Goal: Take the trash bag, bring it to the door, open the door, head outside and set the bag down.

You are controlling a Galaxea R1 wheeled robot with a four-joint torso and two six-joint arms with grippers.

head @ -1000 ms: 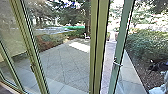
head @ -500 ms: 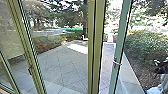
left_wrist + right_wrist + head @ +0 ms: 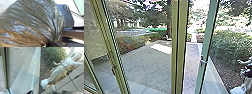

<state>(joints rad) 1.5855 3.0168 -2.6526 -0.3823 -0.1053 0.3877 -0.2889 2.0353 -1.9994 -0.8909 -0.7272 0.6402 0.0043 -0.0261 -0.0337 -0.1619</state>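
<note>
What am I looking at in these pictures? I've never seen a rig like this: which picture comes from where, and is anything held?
This is a wheeled robot with two arms. The head view is from a camera high up, looking forward and down past green posts and glass at paving and a bush. The other two come from cameras on its wrists. In the left wrist view, a shiny dark bag gathers to a neck at the left gripper, which seems to hold it; the dark plate behind is part of the robot. The right wrist view looks at a pale statue, not a person, beside the bush.
</note>
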